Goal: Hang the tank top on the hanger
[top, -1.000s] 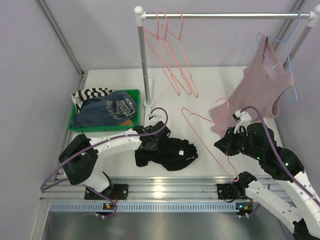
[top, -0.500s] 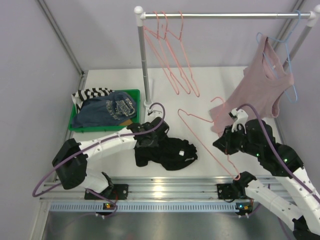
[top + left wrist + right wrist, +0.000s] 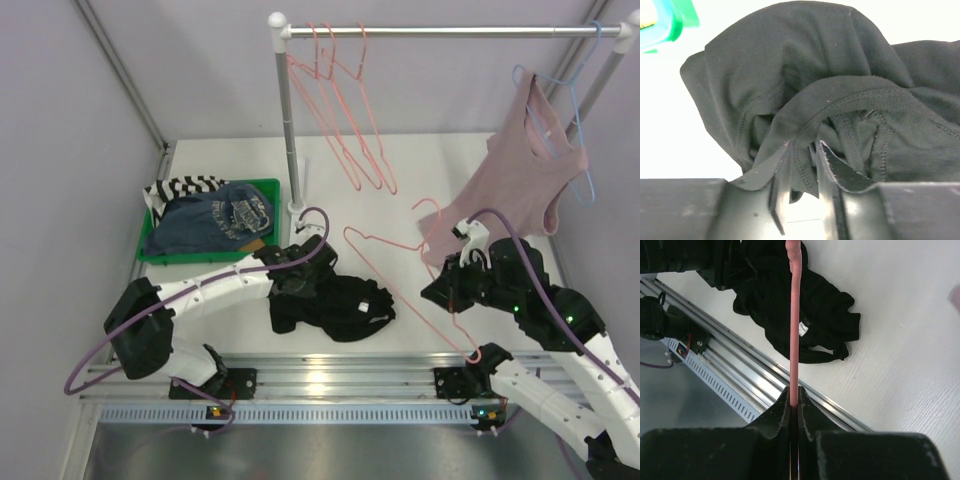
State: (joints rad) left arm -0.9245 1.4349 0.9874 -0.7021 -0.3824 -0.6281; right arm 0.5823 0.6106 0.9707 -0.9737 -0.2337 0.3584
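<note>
At far left, a green plastic tray [image 3: 279, 215] held a folded dark blue printed shirt [image 3: 215, 220], with a black-and-white striped cloth [image 3: 185, 187] tucked behind it. Just right of the tray, my left pincer [image 3: 303, 288] was down on the plain black sleeveless tank top [image 3: 350, 305]. The top lay crumpled on the white table [image 3: 440, 160] near the front edge, between my two arms. My wrist view showed a stitched hem of that top running between my left fingers [image 3: 781, 195] — they stood partway apart, and I could not tell whether they pinched the fabric or only straddled it. Further right, my right pincer [image 3: 795, 390] was pressed together on the thin salmon-pink wire hanger [image 3: 794, 315], apart from the black top. Behind it, a dusty-pink tank top [image 3: 520, 180] hung from the silver rail [image 3: 440, 31].
</note>
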